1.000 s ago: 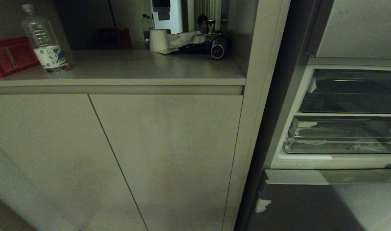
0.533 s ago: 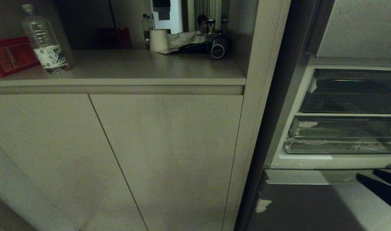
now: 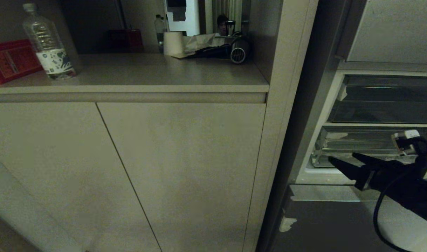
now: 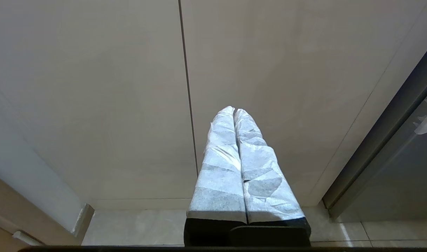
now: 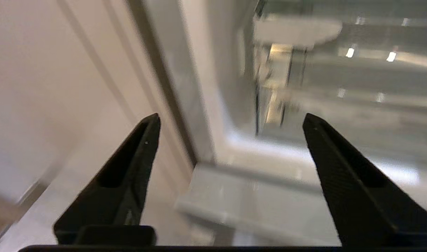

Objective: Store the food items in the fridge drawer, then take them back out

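Dim kitchen corner here: a beige cabinet (image 3: 178,168) with two plain doors is filling most of the head view, and its top is working as a desk (image 3: 157,75) carrying clutter. To the right the fridge (image 3: 339,178) is standing open.

The right gripper (image 3: 341,160) is hanging just in front of the fridge drawer (image 3: 343,145), the clear lower one with white tape scraps at its corner, and its two black fingers are sitting wide apart with nothing between them. The left gripper (image 4: 234,112) is parked low beside the cabinet doors, its two wrapped fingers pressed together, empty too.

No food is showing anywhere, not on the desk, not in the drawer as far as I can make out through the plastic, so I can't say where the food is. The drawer looks pushed in, or nearly. My guess is we're at the very start: reaching to get the drawer open. Next move probably calls for lining the fingers up on the thick front lip, closing on it and pulling straight out, without scraping the white frame under it.

Count: two clear compartments in the fridge, one above the other; one water bottle (on the left, mirrored at the back); one red box (image 3: 8,61); one paper roll (image 3: 173,43); one hair dryer (image 3: 236,52).
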Motion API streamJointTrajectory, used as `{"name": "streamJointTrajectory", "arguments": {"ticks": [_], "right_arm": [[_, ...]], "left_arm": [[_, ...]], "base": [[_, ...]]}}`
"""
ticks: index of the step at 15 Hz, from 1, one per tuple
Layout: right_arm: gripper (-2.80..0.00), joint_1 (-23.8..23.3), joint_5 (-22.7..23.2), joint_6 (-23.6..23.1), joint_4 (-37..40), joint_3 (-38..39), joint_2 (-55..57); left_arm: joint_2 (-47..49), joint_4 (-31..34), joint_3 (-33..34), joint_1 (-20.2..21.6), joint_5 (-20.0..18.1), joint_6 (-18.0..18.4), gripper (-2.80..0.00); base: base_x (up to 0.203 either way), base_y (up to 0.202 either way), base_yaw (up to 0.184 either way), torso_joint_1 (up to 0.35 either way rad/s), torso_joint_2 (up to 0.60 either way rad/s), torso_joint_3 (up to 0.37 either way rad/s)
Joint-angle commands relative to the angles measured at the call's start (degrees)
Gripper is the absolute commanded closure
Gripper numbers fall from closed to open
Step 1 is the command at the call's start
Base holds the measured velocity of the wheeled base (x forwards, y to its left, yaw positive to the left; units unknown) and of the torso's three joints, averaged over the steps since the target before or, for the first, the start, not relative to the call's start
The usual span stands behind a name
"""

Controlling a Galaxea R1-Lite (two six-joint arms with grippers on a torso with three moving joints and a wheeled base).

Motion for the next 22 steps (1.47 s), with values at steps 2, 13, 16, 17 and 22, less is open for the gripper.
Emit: {"name": "streamJointTrajectory", "arguments": {"ticks": [2, 13, 16, 17, 22], "right_arm": [[-2.80, -0.02, -3.48, -1.23, -12.97, -0.69, 12.04], [-2.80, 0.15, -6.28, -1.76, -16.26, -6.23, 19.17], [-2.80, 0.15, -6.44, -1.76, -16.26, -6.39, 19.42], [-2.80, 0.15, -6.44, -1.84, -16.26, -6.08, 19.22], [-2.80, 0.24, -7.06, -1.94, -16.26, -3.16, 15.56]], "left_arm": [[0.07, 0.02, 0.00, 0.00, 0.03, -0.01, 0.00], [0.07, 0.02, 0.00, 0.00, 0.03, -0.01, 0.00], [0.07, 0.02, 0.00, 0.00, 0.03, -0.01, 0.00], [0.07, 0.02, 0.00, 0.00, 0.03, -0.01, 0.00], [0.07, 0.02, 0.00, 0.00, 0.03, -0.01, 0.00]], "base": [[0.000, 0.000, 0.000, 0.000, 0.00, 0.000], [0.000, 0.000, 0.000, 0.000, 0.00, 0.000], [0.000, 0.000, 0.000, 0.000, 0.00, 0.000], [0.000, 0.000, 0.000, 0.000, 0.00, 0.000], [0.000, 0.000, 0.000, 0.000, 0.00, 0.000]]}}
